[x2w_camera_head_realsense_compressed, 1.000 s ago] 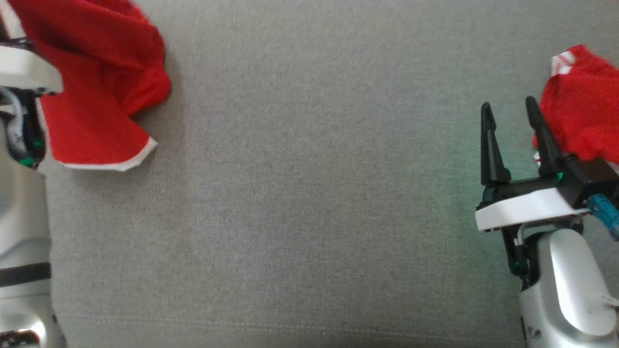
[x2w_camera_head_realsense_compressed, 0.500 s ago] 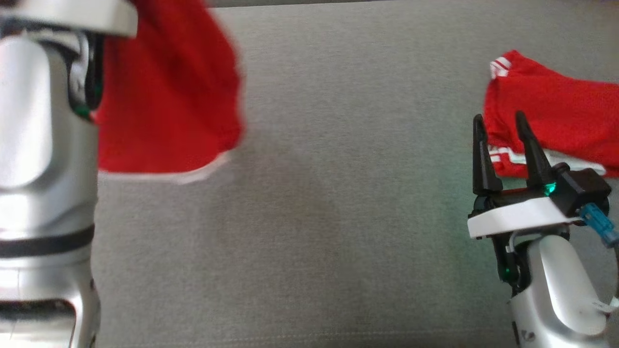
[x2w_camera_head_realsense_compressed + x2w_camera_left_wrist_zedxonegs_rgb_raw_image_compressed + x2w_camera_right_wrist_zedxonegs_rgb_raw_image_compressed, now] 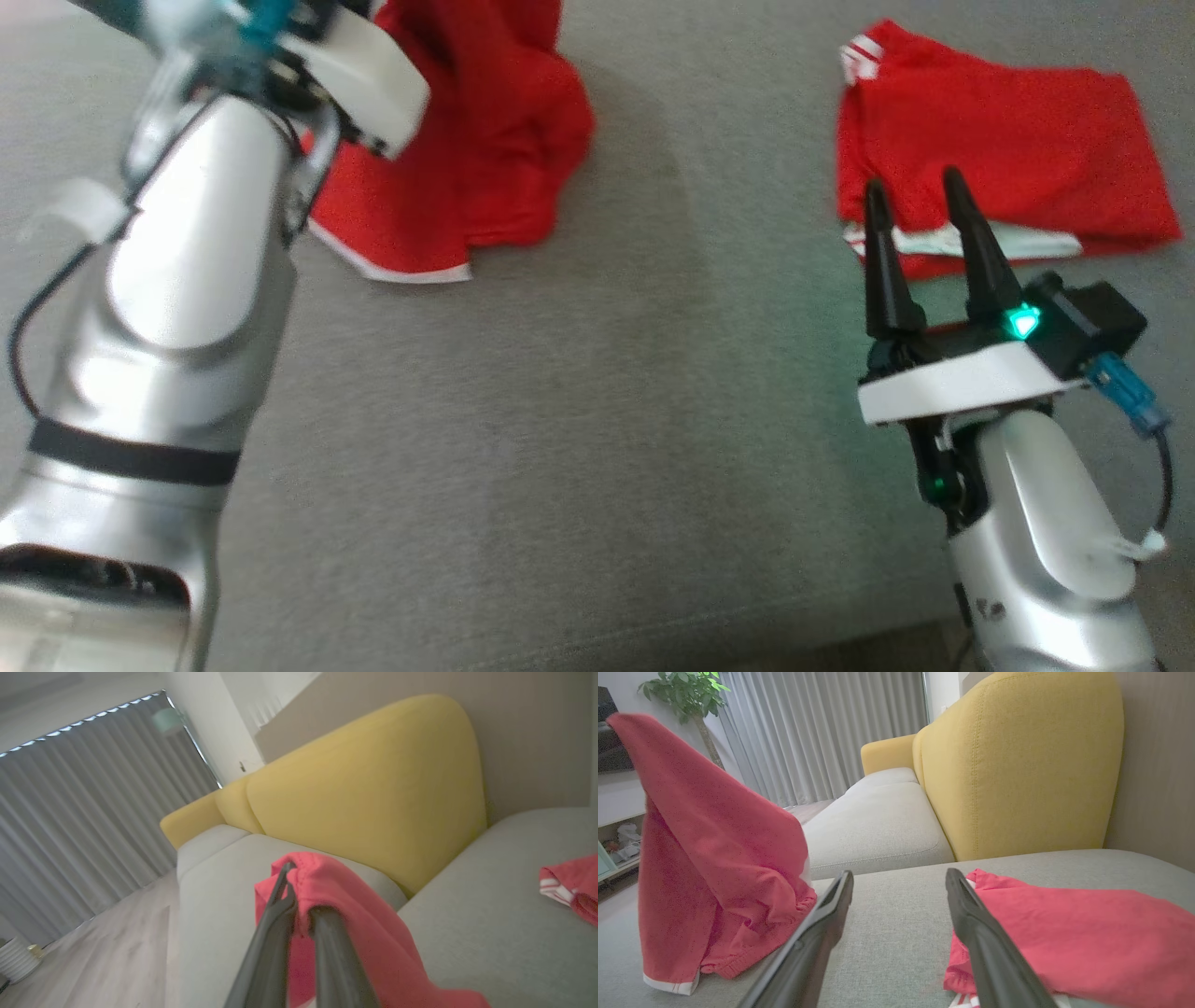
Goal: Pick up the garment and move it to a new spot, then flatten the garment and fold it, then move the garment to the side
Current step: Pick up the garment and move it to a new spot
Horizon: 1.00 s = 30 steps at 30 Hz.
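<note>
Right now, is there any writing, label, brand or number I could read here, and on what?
No readable text anywhere.
Right forearm: a small dark mark, too blurred to read.
Folded garment: white stripes, no letters.
Held garment: white hem, no print.

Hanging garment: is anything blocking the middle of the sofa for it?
Nothing visible does. Beside the hanging garment the seat is bare; the folded garment and open right end effector are farther right.
</note>
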Motion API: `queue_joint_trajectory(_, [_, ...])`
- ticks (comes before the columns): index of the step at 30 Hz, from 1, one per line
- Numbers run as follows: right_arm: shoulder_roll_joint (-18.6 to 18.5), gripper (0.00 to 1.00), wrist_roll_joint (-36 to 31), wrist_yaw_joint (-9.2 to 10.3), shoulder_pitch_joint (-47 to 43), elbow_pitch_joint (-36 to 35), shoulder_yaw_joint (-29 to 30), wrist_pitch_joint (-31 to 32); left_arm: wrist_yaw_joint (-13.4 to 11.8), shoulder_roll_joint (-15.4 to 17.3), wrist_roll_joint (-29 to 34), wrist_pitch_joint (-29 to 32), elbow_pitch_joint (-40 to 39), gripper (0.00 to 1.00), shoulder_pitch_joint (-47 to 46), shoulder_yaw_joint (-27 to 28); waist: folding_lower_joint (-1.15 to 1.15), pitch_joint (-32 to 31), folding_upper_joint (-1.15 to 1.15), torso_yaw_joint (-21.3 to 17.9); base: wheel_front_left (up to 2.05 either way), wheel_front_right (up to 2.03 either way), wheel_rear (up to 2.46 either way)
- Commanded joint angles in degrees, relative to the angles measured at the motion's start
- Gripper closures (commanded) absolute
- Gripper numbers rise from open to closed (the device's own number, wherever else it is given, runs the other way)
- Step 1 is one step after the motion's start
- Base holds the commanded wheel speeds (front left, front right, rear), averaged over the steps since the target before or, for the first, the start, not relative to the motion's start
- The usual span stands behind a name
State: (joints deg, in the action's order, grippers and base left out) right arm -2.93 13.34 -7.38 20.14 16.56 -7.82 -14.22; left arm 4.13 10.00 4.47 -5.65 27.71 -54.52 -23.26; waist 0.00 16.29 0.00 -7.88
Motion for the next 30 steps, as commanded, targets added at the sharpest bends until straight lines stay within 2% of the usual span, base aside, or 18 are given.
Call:
queue_joint_trajectory(1, [0.05, 0.0, 0.68, -0.11, 1.93, -1.53, -1.54, -0.66, 0.25, 1.09, 0.32, -0.01, -1.14, 1.0, -3.54, 1.19, 0.0, 2.39, 0.0, -2.91, 0.0, 0.0, 0.0])
queue_joint_trajectory(9, [0.05, 0.0, 3.89, -0.11, 2.99, -2.35, -3.56, -0.76, 0.92, -5.61, 0.08, -3.55, 6.93, 1.0, -6.0, -5.17, 0.0, 4.57, 0.0, -7.67, 0.0, 0.0, 0.0])
queue_joint_trajectory(10, [0.05, 0.0, 3.93, -0.11, 2.89, -2.36, -3.58, -0.76, 1.14, -6.15, -0.38, -3.96, 7.81, 0.67, -5.91, -6.32, 0.0, 4.53, 0.0, -7.9, 0.0, 0.0, 0.0])
queue_joint_trajectory(11, [0.05, 0.0, 3.96, -0.11, 2.81, -2.37, -3.6, -0.76, 1.47, -6.52, -0.8, -4.14, 8.75, 0.0, -5.78, -7.73, 0.0, 4.47, 0.0, -8.07, 0.0, 0.0, 0.0])
queue_joint_trajectory(15, [0.05, 0.0, 3.87, -0.11, 2.72, -2.26, -3.32, -0.77, 2.27, -7.02, -2.02, -4.25, 12.32, 0.0, -5.3, -12.88, 0.0, 4.0, 0.0, -8.11, 0.0, 0.0, 0.0])
queue_joint_trajectory(20, [0.05, 0.0, 3.02, -0.11, 2.49, -2.19, -2.69, -0.77, 1.68, -7.1, -4.89, -5.31, 14.79, 0.0, -5.34, -14.73, 0.0, 2.96, 0.0, -5.95, 0.0, 0.0, 0.0])
queue_joint_trajectory(25, [0.05, 0.0, 1.61, -0.11, 1.81, -1.95, -1.63, -0.77, -0.99, -7.06, -8.01, -7.37, 16.58, 0.0, -5.78, -12.17, 0.0, 0.92, 0.0, -1.47, 0.0, 0.0, 0.0])
queue_joint_trajectory(30, [0.05, 0.0, -0.45, -0.11, 0.67, -1.82, 0.21, -0.77, -3.54, -5.41, -11.96, -8.95, 16.67, 0.0, -3.74, -7.41, 0.0, -2.1, 0.0, 4.54, 0.0, 0.0, 0.0])
